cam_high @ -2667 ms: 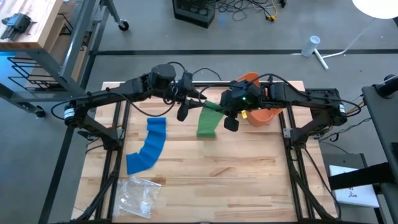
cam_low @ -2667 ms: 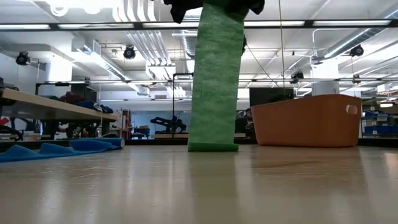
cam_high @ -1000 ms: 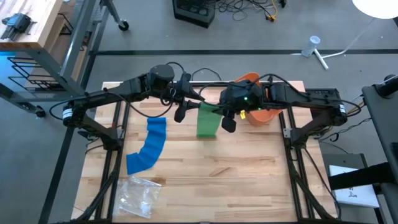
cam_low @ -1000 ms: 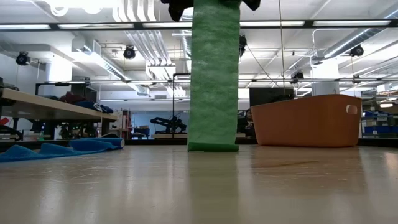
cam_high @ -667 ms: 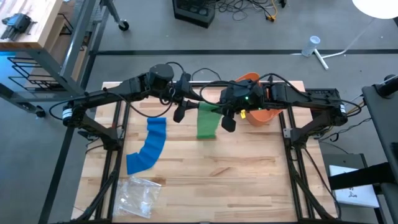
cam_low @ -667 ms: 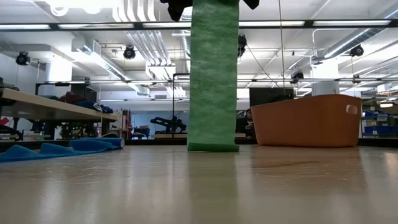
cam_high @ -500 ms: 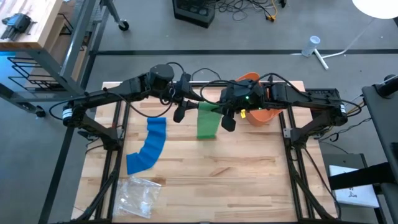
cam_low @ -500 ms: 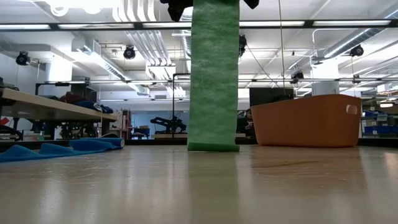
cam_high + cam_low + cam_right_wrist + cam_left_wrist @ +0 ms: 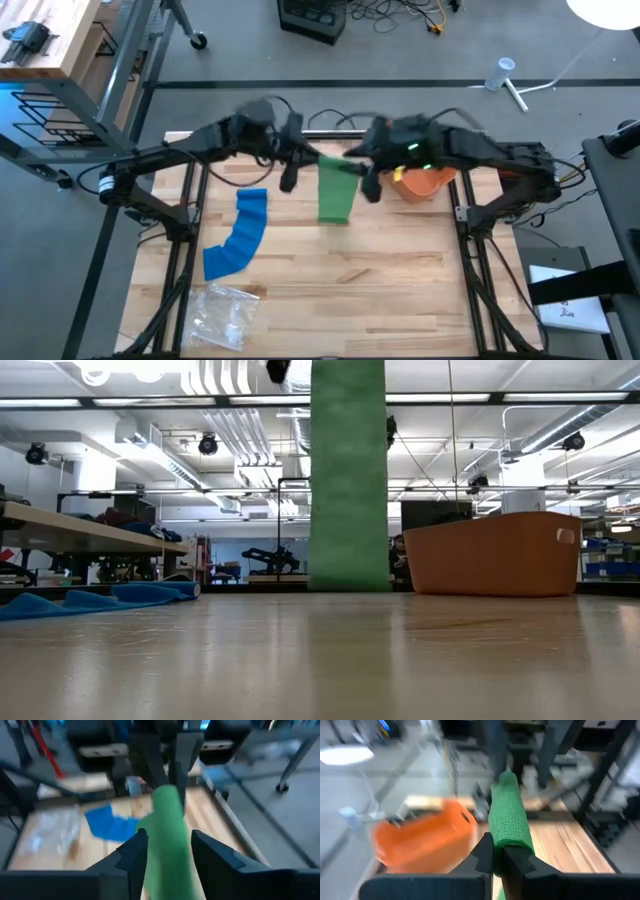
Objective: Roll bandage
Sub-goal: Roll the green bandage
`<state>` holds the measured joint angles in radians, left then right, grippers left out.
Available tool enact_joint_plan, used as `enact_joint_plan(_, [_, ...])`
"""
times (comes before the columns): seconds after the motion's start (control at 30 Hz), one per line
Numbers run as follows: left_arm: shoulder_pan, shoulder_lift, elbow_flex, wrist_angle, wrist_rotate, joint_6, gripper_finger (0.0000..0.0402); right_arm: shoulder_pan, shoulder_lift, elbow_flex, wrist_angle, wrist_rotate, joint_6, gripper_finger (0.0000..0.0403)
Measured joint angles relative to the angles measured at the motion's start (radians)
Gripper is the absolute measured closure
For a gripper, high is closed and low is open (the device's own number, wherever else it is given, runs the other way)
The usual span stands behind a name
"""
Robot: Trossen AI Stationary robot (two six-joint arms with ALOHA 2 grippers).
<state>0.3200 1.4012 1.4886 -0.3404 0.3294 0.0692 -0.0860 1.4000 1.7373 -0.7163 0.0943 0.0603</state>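
Observation:
A green bandage [image 9: 337, 195] hangs as a long upright strip [image 9: 347, 480] over the middle of the table. Its upper end is held up between my two arms, out of the low view's top. My left gripper [image 9: 498, 851] comes from the table's left [image 9: 316, 160] and is shut on that upper end. My right gripper [image 9: 169, 845] reaches in from the right [image 9: 360, 172]. Its fingers stand apart, with the green strip [image 9: 167, 830] between them. The strip's lower end [image 9: 347, 586] is at table height; whether it rests there I cannot tell. My left gripper pinches the green bandage's upper end [image 9: 504, 837] between its two fingers, coming nearly level from the table's left. From the fingers the strip runs on toward the right arm, and the rest hangs straight down. My right gripper's fingers [image 9: 136, 851] flank the upper end; I cannot tell whether they touch it.
A blue bandage [image 9: 238, 235] lies spread out on the table's left half. A clear plastic bag [image 9: 222, 315] lies near the front left corner. An orange bin [image 9: 425, 182] stands at the far right, just behind the right gripper.
Both grippers have risen with the green bandage's upper end. The strip's lower end, which lay in a small fold on the table, has been drawn up to about table height, and the strip hangs straighter.

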Motion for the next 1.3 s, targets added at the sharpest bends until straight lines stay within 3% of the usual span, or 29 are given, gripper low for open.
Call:
enact_joint_plan(0.2, [0.045, -0.025, 0.141, 0.017, -0.006, -0.008, 0.0398, 0.0, -0.05, 0.156, -0.012, 0.132, -0.096, 0.0232])
enact_joint_plan(0.33, [0.046, -0.014, 0.23, 0.029, -0.005, -0.01, 0.0399, -0.001, -0.06, 0.182, -0.014, 0.145, -0.104, 0.0228])
enact_joint_plan(0.43, [0.041, -0.006, 0.273, 0.042, 0.008, -0.023, 0.0399, 0.0, -0.053, 0.172, 0.008, 0.107, -0.086, 0.023])
enact_joint_plan(0.6, [0.036, 0.0, 0.3, 0.054, 0.03, -0.036, 0.0399, 0.0, -0.001, 0.169, 0.076, -0.047, -0.029, 0.0237])
enact_joint_plan(0.8, [0.036, -0.001, 0.303, 0.059, 0.029, -0.064, 0.0399, 0.0, 0.049, 0.172, 0.103, -0.018, -0.026, 0.0249])
enact_joint_plan(0.97, [0.036, -0.001, 0.304, 0.067, 0.029, -0.103, 0.0399, 0.0, 0.077, 0.172, 0.099, 0.044, -0.058, 0.0284])
enact_joint_plan(1.2, [0.038, -0.002, 0.316, 0.069, 0.03, -0.172, 0.0399, 0.0, 0.085, 0.171, 0.083, 0.044, -0.127, 0.0391])
enact_joint_plan(1.3, [0.04, -0.002, 0.316, 0.075, 0.061, -0.212, 0.0399, 0.0, 0.086, 0.172, 0.069, 0.039, -0.149, 0.0394])
